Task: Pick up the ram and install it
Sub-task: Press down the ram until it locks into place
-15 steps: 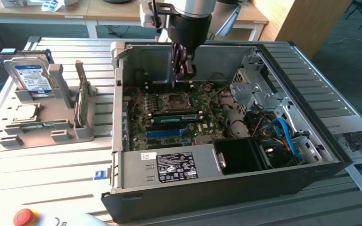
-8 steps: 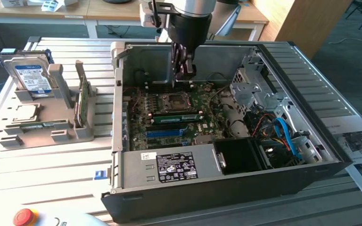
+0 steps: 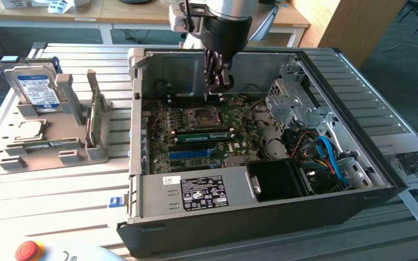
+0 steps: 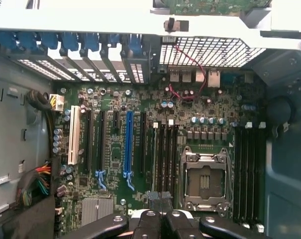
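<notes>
The black hand (image 3: pixel 220 81), fingers pressed together, hovers over the long green ram stick (image 3: pixel 204 136) seated in the green motherboard (image 4: pixel 140 199); press squarely, judging by alignment.

The exterior view stands off from me, above one corner of the open computer case (image 3: pixel 267 163), looking down at a slant — it takes in the whole case and the table (image 3: pixel 49 185) around it. My wrist view looks straight down, close above the motherboard (image 4: pixel 140 149). Both views share the motherboard and its CPU socket (image 4: pixel 204 180).
</notes>
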Action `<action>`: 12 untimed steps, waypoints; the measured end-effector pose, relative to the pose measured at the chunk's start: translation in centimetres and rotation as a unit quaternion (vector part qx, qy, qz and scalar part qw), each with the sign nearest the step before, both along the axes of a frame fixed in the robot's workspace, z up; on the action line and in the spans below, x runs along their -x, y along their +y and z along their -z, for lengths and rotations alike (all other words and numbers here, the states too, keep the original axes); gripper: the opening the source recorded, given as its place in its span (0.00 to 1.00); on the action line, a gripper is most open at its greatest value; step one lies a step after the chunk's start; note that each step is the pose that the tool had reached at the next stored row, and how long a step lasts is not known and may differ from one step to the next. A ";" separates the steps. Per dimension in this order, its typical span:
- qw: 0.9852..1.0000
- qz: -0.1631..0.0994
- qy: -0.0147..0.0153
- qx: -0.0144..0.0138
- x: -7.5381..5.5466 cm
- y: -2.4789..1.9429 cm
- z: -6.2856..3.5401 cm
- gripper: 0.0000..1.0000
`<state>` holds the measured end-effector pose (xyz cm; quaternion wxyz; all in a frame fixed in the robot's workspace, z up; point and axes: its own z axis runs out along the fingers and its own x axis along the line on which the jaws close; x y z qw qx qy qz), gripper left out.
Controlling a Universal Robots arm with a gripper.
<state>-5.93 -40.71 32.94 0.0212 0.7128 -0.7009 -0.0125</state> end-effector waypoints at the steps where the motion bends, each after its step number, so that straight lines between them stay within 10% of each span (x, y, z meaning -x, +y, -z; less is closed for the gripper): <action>1: 1.000 0.000 0.000 0.000 -0.2 -0.02 0.00 0.11; 12: 1.000 0.000 0.000 0.000 -0.3 -0.04 0.01 0.11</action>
